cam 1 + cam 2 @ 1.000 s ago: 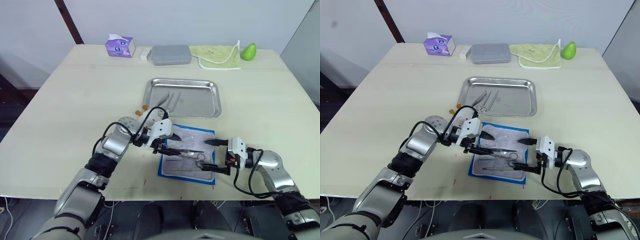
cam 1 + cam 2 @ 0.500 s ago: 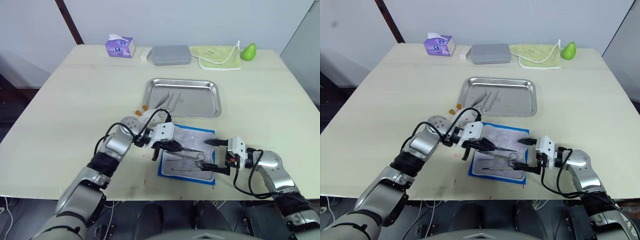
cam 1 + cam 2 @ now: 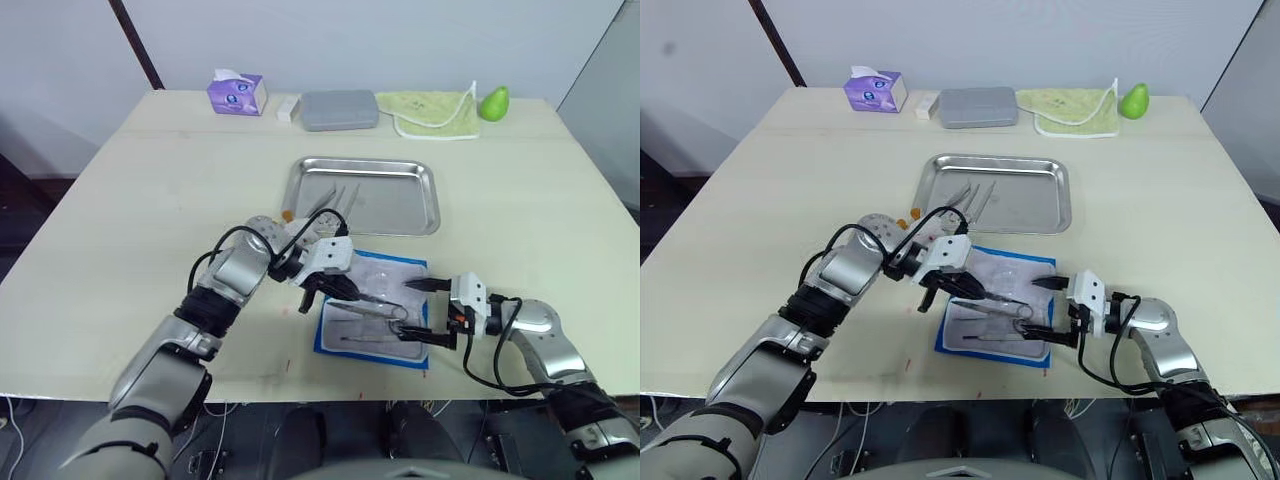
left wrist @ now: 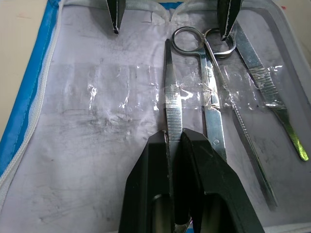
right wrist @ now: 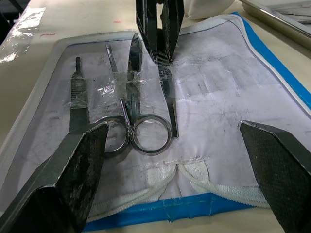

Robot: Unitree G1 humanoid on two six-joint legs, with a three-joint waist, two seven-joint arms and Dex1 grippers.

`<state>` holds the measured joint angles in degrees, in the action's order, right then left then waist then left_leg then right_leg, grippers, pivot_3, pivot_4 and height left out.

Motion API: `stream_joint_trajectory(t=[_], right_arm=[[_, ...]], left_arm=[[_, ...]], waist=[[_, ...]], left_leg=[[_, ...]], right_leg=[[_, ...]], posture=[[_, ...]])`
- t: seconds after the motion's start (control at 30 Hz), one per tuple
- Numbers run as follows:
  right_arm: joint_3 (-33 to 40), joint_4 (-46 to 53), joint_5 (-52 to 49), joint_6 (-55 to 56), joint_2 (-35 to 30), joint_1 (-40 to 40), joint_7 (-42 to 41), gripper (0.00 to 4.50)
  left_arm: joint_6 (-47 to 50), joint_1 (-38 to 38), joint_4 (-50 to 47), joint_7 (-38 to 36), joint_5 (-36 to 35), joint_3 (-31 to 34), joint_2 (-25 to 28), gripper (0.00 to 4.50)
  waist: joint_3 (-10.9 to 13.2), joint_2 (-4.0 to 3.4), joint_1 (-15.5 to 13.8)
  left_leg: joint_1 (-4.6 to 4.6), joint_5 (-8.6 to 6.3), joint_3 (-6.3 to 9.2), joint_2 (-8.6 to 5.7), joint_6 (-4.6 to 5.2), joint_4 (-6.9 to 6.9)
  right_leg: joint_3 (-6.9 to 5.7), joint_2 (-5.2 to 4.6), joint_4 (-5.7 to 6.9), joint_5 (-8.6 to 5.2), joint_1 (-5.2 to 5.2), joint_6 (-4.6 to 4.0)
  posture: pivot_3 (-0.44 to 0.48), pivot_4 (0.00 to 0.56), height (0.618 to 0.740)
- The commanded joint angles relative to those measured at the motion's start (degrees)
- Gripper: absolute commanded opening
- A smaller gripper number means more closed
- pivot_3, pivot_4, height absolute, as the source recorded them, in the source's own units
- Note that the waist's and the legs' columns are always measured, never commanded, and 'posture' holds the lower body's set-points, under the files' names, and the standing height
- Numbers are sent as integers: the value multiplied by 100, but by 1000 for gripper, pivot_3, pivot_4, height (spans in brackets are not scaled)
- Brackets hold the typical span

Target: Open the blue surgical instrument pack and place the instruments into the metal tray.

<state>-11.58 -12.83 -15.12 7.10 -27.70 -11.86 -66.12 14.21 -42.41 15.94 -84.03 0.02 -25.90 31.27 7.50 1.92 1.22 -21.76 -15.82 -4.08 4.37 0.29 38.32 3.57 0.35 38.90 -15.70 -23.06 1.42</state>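
I see the table (image 3: pixel 120 210) carrying the metal tray (image 3: pixel 400 205) at its middle, with three slim instruments already lying in the tray's left part. Just in front of the tray lies the blue surgical instrument pack (image 3: pixel 330 335), opened flat with its pale lining facing up. On the lining lie the remaining instruments: the tweezers (image 4: pixel 173 97), the scissors (image 4: pixel 206 97) just beside them, and a flat ridged handle (image 4: pixel 265 80) on the far side of the scissors. The left gripper (image 4: pixel 175 141) sits low over the pack's left part, its two black fingers (image 4: pixel 150 165) clamped on the tweezers. The right gripper (image 3: pixel 420 308) rests at the pack's right edge, fingers spread wide and holding nothing, its tips near the scissors' finger rings.
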Motion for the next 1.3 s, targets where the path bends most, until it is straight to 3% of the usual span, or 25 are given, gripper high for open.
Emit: stream_joint_trajectory(t=[0.03,0.7,1.0,1.3], right_arm=[[-462,-308,595,-318,-2,141,115,4500],[-568,-352,668,-427,19,113,189,4500],[-577,-435,670,-379,14,95,159,4500],[-535,-424,613,-370,-51,113,92,4500]], left_arm=[[294,-317,-285,-223,95,-113,118,24],[681,-585,-553,-441,170,-218,353,24],[725,-464,-728,-583,54,-40,960,24],[991,31,-1342,-623,-608,735,1900,24]], waist=[[0,0,-1],[0,0,-3],[0,1,10],[0,1,43]], left_leg=[[0,0,0,0,0,0],[1,0,-1,1,0,0],[2,0,-2,2,0,0],[0,0,-1,7,0,-1]], right_leg=[[0,0,0,0,0,0],[2,0,0,0,-1,0],[3,1,1,0,-1,-1],[-1,0,1,-3,-2,-4]], posture=[[0,150,740],[0,150,740],[0,150,740],[0,150,740]])
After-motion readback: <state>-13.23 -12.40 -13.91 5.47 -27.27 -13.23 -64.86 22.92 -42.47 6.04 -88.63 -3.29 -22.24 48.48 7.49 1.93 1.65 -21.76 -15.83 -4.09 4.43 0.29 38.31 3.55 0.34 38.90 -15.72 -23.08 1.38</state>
